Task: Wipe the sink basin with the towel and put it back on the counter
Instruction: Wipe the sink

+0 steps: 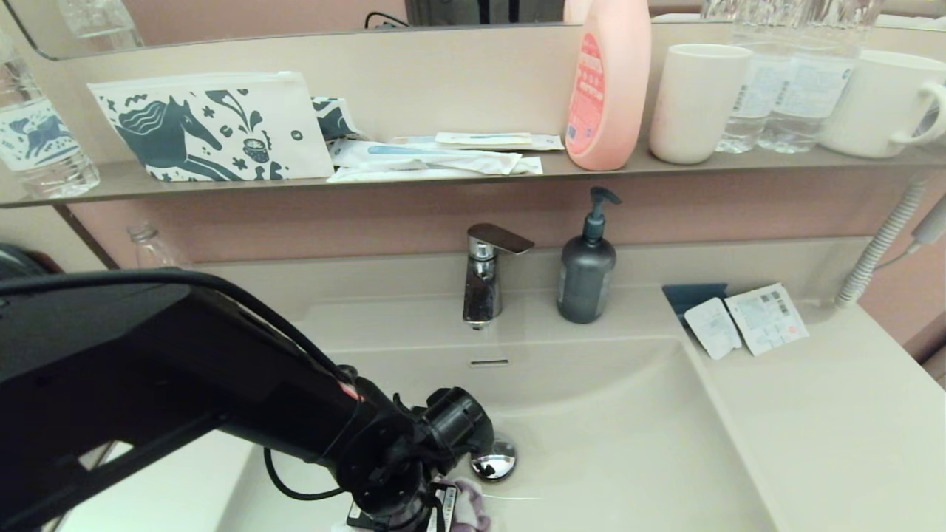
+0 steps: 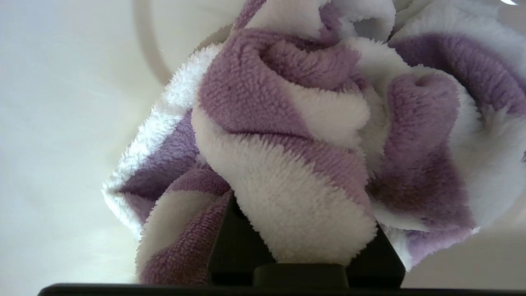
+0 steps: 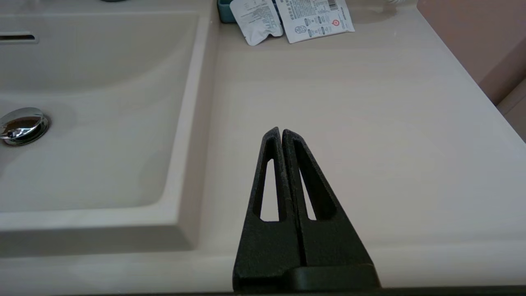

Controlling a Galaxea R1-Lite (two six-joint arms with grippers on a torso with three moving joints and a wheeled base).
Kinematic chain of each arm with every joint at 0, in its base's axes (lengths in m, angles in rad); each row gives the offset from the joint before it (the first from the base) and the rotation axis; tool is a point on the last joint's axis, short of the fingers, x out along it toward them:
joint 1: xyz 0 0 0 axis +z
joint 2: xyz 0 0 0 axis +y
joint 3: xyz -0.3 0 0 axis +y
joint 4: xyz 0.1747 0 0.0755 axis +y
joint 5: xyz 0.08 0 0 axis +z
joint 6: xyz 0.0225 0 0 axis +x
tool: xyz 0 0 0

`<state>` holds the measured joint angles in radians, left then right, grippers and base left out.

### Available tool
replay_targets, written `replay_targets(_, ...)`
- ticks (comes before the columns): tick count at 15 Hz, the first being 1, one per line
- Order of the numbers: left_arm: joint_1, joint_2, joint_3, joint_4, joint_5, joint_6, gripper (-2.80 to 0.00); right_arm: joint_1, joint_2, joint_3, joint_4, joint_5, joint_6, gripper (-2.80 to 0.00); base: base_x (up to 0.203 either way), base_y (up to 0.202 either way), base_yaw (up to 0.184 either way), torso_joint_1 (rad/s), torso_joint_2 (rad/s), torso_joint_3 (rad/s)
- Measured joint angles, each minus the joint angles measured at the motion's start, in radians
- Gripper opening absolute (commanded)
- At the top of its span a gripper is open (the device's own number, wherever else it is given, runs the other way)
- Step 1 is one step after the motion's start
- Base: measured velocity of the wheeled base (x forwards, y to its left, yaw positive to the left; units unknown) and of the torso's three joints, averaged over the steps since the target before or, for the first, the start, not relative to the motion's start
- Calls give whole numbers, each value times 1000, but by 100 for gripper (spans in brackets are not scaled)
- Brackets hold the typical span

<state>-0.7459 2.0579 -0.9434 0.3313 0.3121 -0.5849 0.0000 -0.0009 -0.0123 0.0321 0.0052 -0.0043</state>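
Left gripper [image 2: 302, 250] low in the sink basin [image 1: 635, 443], pinching the towel [image 2: 312, 135], purple and white striped terry bunched into folds over the black fingers [image 2: 234, 246]; in the head view only a scrap of that towel [image 1: 473, 510] visible under the wrist, just beside the chrome drain plug [image 1: 494, 462], near the basin's front. Right gripper [image 3: 281, 135] parked above the tabletop [image 3: 370, 123] to the right of the basin, fingers pressed together, holding nothing. Overflow slot [image 1: 489, 363] in the back wall of the basin, below the chrome faucet [image 1: 488, 270]; dark grey pump bottle [image 1: 587, 266] just beside the faucet, label unreadable. Two white sachets [image 1: 746, 321] lying on the tabletop at the basin's back right corner, printed with small text, a barcode and a round red mark, wording too small to read. On the shelf [image 1: 443, 181] above: white pouch with dark blue horse print [image 1: 211, 129], flat wrapped packets [image 1: 443, 155], pink bottle [image 1: 610, 81] with a red label of illegible writing, white cup [image 1: 695, 100], clear water bottles [image 1: 783, 81] with pale labels, white mug [image 1: 883, 100]. Another water bottle [image 1: 41, 140] at the far left with a blue printed label, text not legible.
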Motion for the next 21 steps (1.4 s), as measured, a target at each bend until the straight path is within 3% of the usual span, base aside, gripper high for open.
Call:
replay_targets(5, 163, -45, 68, -175, 9, 180, -280, 0, 0, 0, 0, 0, 0, -280, 0, 0, 0, 0, 0, 0)
replay_targets(8, 191, -42, 79, -337, 27, 203, -280, 0, 0, 0, 0, 0, 0, -280, 0, 0, 0, 0, 0, 0)
replay_targets(10, 183, -19, 78, -445, 61, 189, -280, 0, 0, 0, 0, 0, 0, -280, 0, 0, 0, 0, 0, 0)
replay_targets(12, 148, 9, 63, -523, 88, 130, -280, 0, 0, 0, 0, 0, 0, -280, 0, 0, 0, 0, 0, 0)
replay_targets(17, 1, 116, -98, -490, 132, -12, -280, 0, 0, 0, 0, -1, 0, -280, 0, 0, 0, 0, 0, 0)
replay_targets(21, -71, 198, -224, -483, 170, -59, -280, 0, 0, 0, 0, -1, 0, -280, 0, 0, 0, 0, 0, 0)
